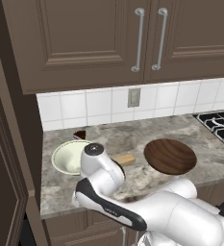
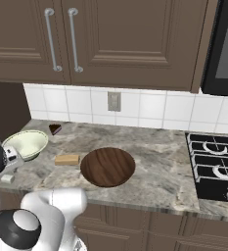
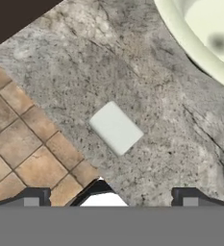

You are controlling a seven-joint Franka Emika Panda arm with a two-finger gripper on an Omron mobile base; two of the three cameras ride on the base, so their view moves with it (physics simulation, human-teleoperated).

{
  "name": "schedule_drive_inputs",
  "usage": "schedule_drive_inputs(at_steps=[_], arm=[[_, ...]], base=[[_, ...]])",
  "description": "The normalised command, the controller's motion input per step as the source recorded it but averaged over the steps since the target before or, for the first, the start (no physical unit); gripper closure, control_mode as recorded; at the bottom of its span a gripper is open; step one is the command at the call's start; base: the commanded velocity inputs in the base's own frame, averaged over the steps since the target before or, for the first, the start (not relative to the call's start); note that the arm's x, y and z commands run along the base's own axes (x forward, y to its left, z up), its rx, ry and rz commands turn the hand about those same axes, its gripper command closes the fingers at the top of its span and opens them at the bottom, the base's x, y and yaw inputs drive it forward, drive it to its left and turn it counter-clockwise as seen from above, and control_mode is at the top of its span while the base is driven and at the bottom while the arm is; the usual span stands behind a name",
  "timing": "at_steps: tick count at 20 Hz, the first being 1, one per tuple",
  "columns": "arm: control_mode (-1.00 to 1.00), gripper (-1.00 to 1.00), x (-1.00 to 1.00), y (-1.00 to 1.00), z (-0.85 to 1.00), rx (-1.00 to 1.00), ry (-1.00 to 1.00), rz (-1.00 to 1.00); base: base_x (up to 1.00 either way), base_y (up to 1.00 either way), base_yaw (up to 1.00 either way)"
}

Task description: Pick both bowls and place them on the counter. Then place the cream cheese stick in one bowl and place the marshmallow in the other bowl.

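Marshmallow (image 3: 116, 128): lies on counter (image 3: 147, 96), between and ahead of the fingertips.
Claw (image 3: 111, 194): wide open, holds nothing.

glossy white rounded arm (image 1: 180, 214) with bulbous link shells, black band curving along one link, dark grey round joint caps, silver-grey disc on the wrist housing above the counter (image 1: 132, 139), two small dark finger tips (image 3: 36, 196) with pale grey pads

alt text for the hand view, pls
Looking down on a small white marshmallow lying on the grey marbled counter, centred above the open gripper. The rim of the cream bowl fills the upper right corner; tan floor tiles show past the counter edge at left.
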Motion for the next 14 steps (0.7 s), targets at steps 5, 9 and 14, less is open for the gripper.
schedule_drive_inputs(at_steps=[5, 9, 14], arm=[[-1.00, -1.00, 0.05, 0.03, -0.26, 0.00, 0.00, 0.00], [-1.00, -1.00, 0.02, 0.02, -0.17, 0.01, -0.03, 0.00], [-1.00, -1.00, 0.06, 0.22, -0.05, 0.01, -0.02, 0.00]], base=[[0.00, 0.00, 0.00], [0.00, 0.00, 0.00], [0.00, 0.00, 0.00]])
